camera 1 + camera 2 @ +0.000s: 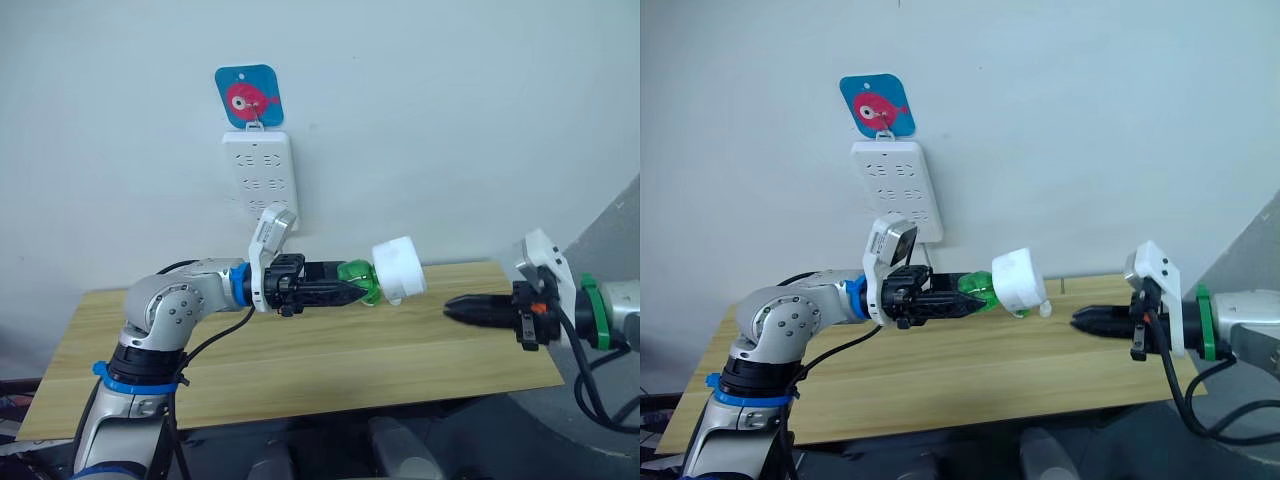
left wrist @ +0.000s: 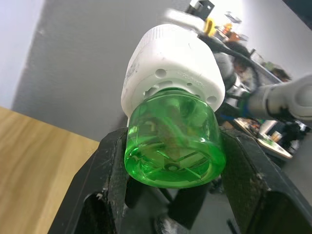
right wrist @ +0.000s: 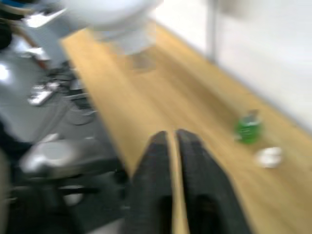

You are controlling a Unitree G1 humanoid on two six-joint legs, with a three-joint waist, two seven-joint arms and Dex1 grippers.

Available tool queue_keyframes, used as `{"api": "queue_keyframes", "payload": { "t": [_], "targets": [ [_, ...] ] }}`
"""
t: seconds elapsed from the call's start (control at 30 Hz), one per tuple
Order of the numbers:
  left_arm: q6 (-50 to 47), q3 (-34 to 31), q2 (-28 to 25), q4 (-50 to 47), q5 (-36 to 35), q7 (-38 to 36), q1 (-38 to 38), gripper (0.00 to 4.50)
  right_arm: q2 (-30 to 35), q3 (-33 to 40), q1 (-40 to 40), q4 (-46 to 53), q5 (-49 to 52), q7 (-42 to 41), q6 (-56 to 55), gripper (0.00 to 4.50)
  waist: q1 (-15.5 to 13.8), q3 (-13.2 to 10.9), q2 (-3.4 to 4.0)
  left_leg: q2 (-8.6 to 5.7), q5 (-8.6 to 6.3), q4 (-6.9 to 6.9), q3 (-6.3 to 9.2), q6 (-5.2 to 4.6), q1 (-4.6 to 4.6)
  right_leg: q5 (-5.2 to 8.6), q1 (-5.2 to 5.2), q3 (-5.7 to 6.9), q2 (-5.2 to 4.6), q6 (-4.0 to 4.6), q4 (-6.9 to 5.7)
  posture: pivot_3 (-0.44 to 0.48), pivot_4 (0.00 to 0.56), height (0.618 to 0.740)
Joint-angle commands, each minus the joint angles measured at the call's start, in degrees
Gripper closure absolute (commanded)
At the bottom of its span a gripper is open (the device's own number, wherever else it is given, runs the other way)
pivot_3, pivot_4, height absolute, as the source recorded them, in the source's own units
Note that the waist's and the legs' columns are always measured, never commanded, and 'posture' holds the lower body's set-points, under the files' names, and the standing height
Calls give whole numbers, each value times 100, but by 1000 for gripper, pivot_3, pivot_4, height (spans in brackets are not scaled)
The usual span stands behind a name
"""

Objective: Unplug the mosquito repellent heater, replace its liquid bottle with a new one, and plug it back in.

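Observation:
My left gripper (image 1: 345,283) is shut on a green liquid bottle (image 2: 173,141), its black fingers (image 2: 109,165) pressing both sides. The bottle sits in the base of the white mosquito repellent heater (image 1: 398,268), and both hang on their side in the air over the table, the heater pointing right. My right gripper (image 1: 450,308) is shut and holds nothing. It points left at the heater from a short gap away. A second green bottle (image 3: 248,129) stands on the table near the wall, with a small white piece (image 3: 269,156) beside it.
A white power strip (image 1: 260,175) hangs on the wall under a blue fish hook (image 1: 248,96), behind and above my left arm. The wooden table (image 1: 300,370) runs along the wall, with its front edge close to me.

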State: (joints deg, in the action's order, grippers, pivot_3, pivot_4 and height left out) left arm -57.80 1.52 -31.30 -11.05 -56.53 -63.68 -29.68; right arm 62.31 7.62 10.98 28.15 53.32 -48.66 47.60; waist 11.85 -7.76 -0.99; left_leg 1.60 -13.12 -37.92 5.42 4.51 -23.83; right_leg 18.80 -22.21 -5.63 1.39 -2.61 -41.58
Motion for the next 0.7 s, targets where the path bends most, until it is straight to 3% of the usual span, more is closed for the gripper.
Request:
{"api": "queue_keyframes", "payload": {
  "t": [0.03,0.17,0.4,0.7],
  "targets": [
    [-51,-24,-63,-174,-160,-188,-124,2160,-351,-593,494,-352,-801,19,-380,4500,52,12,4,0,0,1,1,0,0,0,1,1,0,0,0,-253,47,692],
    [-99,-10,-76,-187,-158,-213,-148,2160,-753,-1029,979,-618,-1154,-237,-473,4500,74,15,6,-1,0,1,6,0,-2,0,0,2,-1,0,0,-246,46,692],
    [1,-74,48,-124,-88,-42,-124,2160,-776,-811,1116,326,-165,-632,314,4500,70,16,6,-2,0,0,18,0,-4,-1,3,12,-2,1,0,-246,49,692],
    [396,59,164,26,332,54,-130,2160,-758,-373,1279,772,826,-423,888,4500,81,20,5,-3,0,-2,16,0,-2,-1,6,11,-3,1,0,-254,54,692]
  ]
}}
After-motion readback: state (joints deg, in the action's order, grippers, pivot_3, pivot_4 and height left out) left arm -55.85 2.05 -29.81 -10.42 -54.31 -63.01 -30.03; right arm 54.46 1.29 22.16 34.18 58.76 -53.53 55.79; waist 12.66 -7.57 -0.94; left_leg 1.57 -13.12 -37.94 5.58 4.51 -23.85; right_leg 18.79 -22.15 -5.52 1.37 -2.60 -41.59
